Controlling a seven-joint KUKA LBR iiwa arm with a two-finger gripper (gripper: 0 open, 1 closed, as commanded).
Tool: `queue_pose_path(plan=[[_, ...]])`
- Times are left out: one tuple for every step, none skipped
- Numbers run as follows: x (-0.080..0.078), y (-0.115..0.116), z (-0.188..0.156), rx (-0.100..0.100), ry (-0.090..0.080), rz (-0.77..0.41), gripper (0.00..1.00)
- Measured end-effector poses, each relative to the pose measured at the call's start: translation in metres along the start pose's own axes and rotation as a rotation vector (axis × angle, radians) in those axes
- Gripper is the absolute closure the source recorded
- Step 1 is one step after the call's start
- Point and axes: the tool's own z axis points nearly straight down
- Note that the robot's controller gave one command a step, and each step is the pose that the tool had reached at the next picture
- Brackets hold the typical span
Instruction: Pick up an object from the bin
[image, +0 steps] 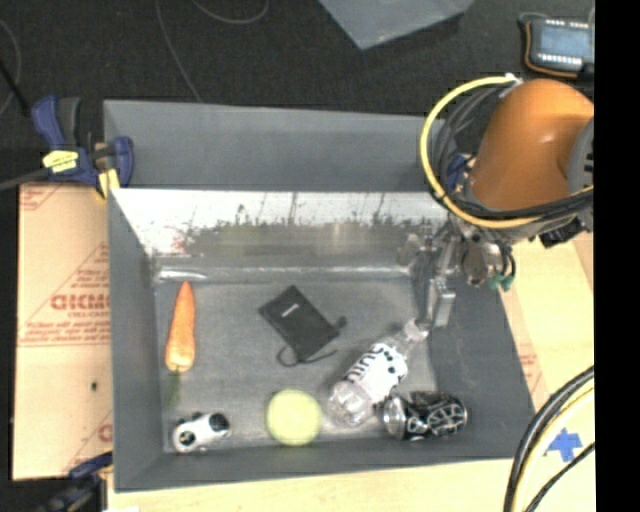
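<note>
My gripper (438, 295) hangs by the bin's right wall, below the arm's orange cover, with nothing seen held. Its lower end comes down close to the upper right end of a clear plastic bottle (368, 382) with a black-and-white label, which lies slanted on the floor. A crumpled black can (425, 415) lies just right of the bottle's lower end. A flat black pouch (297, 320) lies to the gripper's left, mid-bin.
An orange carrot (181, 325) lies upright along the left side. A yellow-green ball (293, 416) sits near the front wall, and a small white-and-black object (200, 430) rests in the front left corner. The right wall stands close beside the gripper.
</note>
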Motion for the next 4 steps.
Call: queue_pose_path(plan=[[-0.001, 0.000, -0.005, 0.001, -0.008, -0.002, 0.00], [0.002, 0.010, 0.039, 0.003, -0.014, -0.036, 0.00], [0.003, 0.029, 0.099, 0.003, -0.013, -0.060, 0.00], [-0.003, 0.055, 0.140, 0.000, -0.023, 0.056, 0.00]])
